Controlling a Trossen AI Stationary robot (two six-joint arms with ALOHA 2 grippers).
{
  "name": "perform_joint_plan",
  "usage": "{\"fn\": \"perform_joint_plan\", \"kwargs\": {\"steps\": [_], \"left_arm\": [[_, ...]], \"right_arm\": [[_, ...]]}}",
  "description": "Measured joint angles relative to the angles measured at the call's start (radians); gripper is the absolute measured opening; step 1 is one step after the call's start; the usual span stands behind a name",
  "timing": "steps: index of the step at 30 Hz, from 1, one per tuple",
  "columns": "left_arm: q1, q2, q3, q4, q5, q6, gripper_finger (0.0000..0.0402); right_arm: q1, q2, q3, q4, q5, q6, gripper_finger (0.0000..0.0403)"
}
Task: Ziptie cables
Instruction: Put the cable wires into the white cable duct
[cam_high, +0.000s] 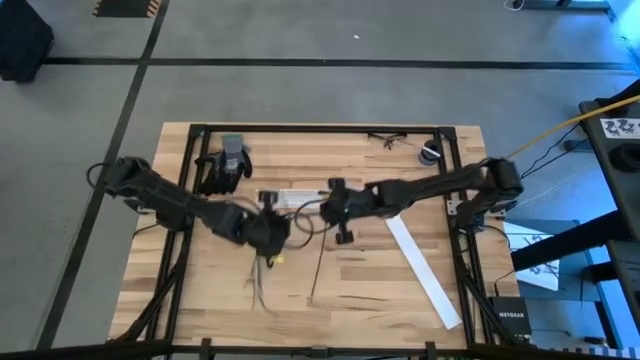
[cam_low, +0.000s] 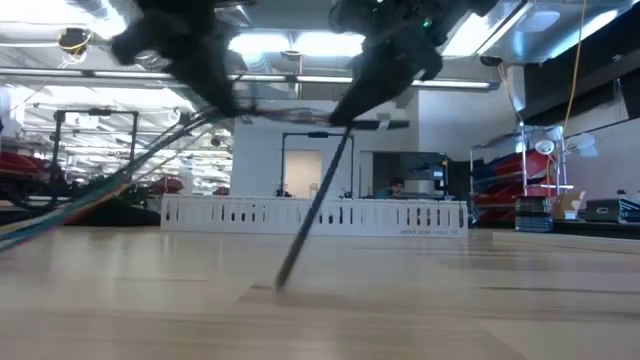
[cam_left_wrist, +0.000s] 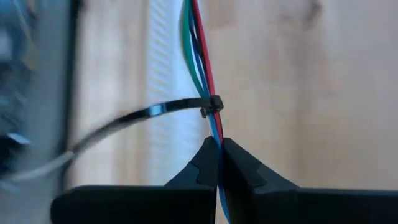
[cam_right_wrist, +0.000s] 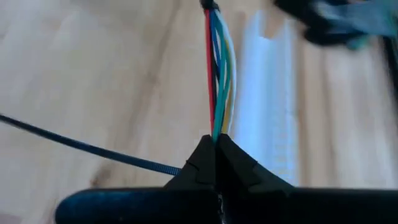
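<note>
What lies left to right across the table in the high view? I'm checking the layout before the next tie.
Black glove → left gripper, shut on the cables → right gripper, shut on the same cables → long white strip → glasses' neighbour, a small dark round object.

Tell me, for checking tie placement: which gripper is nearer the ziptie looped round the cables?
The left gripper: the ziptie loops the cables just past its tips. The right gripper pinches the same bundle much farther from that loop.
</note>
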Motion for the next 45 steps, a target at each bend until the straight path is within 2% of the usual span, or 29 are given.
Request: {"fn": "perform_joint_plan", "kwargs": {"steps": [5,7,10,14,18,24,27,35,40,45], "left_arm": [[0.186,-0.004,0.026,0.143,0.012,0.408,0.0001],[0.255,0.003,0.023,0.227,0.069,0.543,0.0002],[0.339,0.025,0.021,0.329,0.185,0.672,0.0001],[0.408,0.082,0.023,0.413,0.261,0.758,0.0001],[0.447,0.164,0.025,0.464,0.343,0.806,0.0001],[0.457,0.251,0.025,0.504,0.358,0.813,0.0001],[0.456,0.266,0.025,0.502,0.407,0.81,0.0001],[0.481,0.305,0.023,0.536,0.431,0.801,0.0011],[0.485,0.309,0.021,0.526,0.431,0.788,0.0032],[0.484,0.309,0.021,0.524,0.43,0.76,0.008]], "right_arm": [[-0.105,-0.07,0.0,-0.164,-0.001,-0.01,0.0001],[-0.149,-0.075,0.0,-0.229,-0.011,-0.03,0.0001],[-0.215,-0.075,-0.004,-0.3,-0.055,-0.06,0.0001],[-0.29,-0.076,-0.05,-0.304,-0.094,-0.112,0.0],[-0.348,-0.075,-0.128,-0.247,-0.162,-0.159,0.0],[-0.359,-0.073,-0.247,-0.106,-0.191,-0.174,0.0],[-0.36,-0.068,-0.3,-0.027,-0.242,-0.165,0.0],[-0.36,-0.052,-0.364,0.088,-0.229,-0.143,0.0011],[-0.361,-0.052,-0.387,0.066,-0.231,-0.151,0.0034],[-0.361,-0.052,-0.4,0.076,-0.229,-0.158,0.0082]]}}
